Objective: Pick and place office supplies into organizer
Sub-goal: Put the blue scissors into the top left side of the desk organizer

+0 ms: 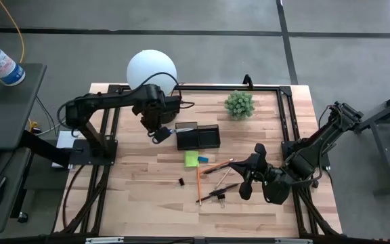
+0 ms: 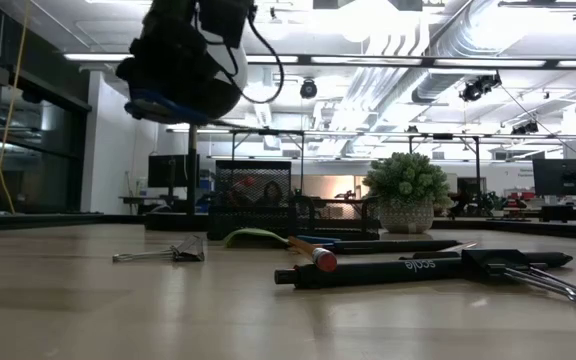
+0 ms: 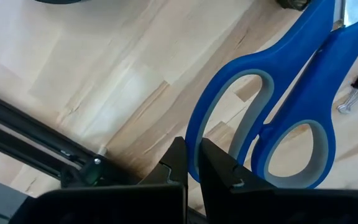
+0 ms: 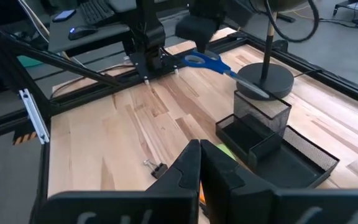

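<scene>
My left gripper is shut on the blue-handled scissors, just left of the dark organizer. The scissors' blades reach over the organizer's mesh compartment. My right gripper is shut, touches nothing, and stands above the table's right part near the pens. On the wood in front of the organizer lie a lime-green sticky pad, a small blue block, an orange pencil and a black clip. My left gripper pinches the rim of one handle loop of the scissors between its two fingers, coming from above. The scissors are lifted clear of the table. They stretch out from the fingers, handles at the gripper and blades toward the organizer.
A white globe lamp with a round black base stands behind the organizer. A small potted plant sits near the far edge. A metal binder clip and a dark pen lie toward the near edge. A black frame rail borders the tabletop.
</scene>
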{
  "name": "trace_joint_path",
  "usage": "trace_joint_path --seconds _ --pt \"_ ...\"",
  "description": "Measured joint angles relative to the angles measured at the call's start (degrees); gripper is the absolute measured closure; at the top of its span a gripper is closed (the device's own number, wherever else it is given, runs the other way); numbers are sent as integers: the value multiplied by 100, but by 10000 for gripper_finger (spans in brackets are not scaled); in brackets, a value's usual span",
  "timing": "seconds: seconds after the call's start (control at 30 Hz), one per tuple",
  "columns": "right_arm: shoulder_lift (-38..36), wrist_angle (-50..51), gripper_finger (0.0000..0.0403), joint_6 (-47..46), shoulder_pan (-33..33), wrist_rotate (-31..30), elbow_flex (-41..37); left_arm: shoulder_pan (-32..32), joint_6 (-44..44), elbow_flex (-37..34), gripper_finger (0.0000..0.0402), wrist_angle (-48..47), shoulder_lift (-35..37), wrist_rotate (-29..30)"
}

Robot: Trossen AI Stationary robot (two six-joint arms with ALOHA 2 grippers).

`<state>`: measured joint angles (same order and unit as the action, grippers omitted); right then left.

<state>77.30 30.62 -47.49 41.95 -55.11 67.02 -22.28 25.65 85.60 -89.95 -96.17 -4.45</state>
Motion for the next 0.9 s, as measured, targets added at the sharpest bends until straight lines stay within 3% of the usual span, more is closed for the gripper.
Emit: trace_joint_path --seconds 0.3,0.73,0.9 --pt "0 -143 403 -2 0 19 0 17 -130 -2 401 -3 -318 40" --pt "0 -138 403 42 -37 51 0 -61 -49 -2 401 -7 -314 843" --pt "0 -138 403 20 -37 48 0 -59 -40 -2 401 -8 -314 897"
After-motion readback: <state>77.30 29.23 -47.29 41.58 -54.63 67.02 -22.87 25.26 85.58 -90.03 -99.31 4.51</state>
